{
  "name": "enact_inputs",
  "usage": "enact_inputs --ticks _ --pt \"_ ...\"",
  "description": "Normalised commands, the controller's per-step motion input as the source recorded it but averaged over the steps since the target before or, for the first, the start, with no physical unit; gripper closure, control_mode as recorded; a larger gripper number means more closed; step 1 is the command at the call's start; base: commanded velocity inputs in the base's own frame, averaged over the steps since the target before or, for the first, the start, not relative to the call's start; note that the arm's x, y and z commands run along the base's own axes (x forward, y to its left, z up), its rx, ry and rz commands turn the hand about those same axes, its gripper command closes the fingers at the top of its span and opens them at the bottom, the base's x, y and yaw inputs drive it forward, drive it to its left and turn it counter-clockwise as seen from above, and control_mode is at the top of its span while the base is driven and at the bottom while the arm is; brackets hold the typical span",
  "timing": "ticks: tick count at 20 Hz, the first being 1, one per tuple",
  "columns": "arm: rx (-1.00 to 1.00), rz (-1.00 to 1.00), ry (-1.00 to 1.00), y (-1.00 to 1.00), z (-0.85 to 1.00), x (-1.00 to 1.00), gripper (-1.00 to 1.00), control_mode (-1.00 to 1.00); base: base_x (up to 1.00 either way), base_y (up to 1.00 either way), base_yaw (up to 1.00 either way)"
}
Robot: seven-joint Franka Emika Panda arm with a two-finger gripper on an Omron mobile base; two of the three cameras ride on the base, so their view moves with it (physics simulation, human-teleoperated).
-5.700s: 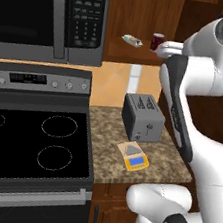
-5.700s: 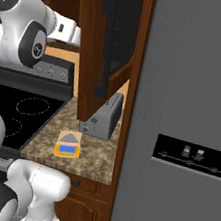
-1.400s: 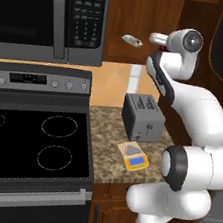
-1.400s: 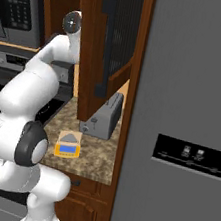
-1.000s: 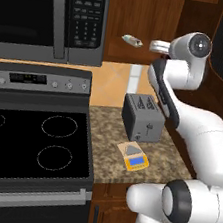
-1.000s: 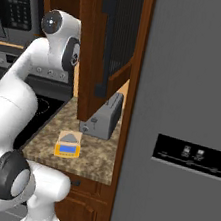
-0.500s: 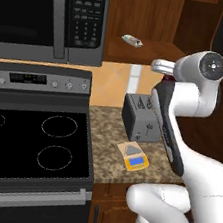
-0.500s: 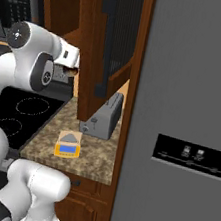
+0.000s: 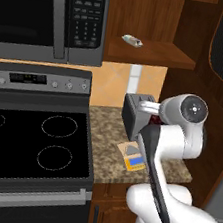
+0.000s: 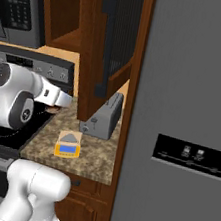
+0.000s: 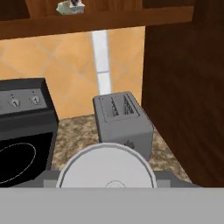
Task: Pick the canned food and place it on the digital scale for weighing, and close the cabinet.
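Note:
The canned food [image 11: 107, 168] fills the bottom of the hand view as a big silvery round lid; a sliver of its dark red side [image 9: 155, 121] shows under the hand. My gripper [image 9: 152, 115] is shut on it, hanging in front of the toaster, above the counter. From the right it [image 10: 57, 103] sits left of and above the digital scale [image 10: 68, 144], which lies flat on the granite, orange-yellow with a blue display. The arm covers part of the scale [image 9: 133, 159]. The cabinet door [image 10: 114, 42] stands wide open; its shelf [image 9: 157, 52] is up high.
A grey toaster [image 11: 123, 120] stands at the back of the counter, just behind the scale. A pale wrapped item [image 9: 132, 40] lies on the cabinet shelf. The microwave [image 9: 47, 13] and black stove [image 9: 28, 141] are to the left, the grey fridge [image 10: 187, 119] to the right.
The arm has come down from shelf height to just above the counter, carrying the can away from the cabinet to in front of the toaster. The scale and door have not moved.

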Motion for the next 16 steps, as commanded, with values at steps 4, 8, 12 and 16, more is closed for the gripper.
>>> enact_inputs --ticks 4,8,12,16 --pt "0.0 0.13 0.1 0.0 -0.83 0.02 1.0 -1.0 0.0 0.0 0.0" --pt "0.0 0.27 0.08 0.02 -0.6 0.11 1.0 -1.0 0.0 0.0 0.0" --pt "0.0 0.36 0.02 0.0 -0.43 0.27 1.0 -1.0 0.0 0.0 0.0" --pt "0.0 0.36 0.0 0.1 -0.47 0.25 1.0 -1.0 0.0 0.0 0.0"
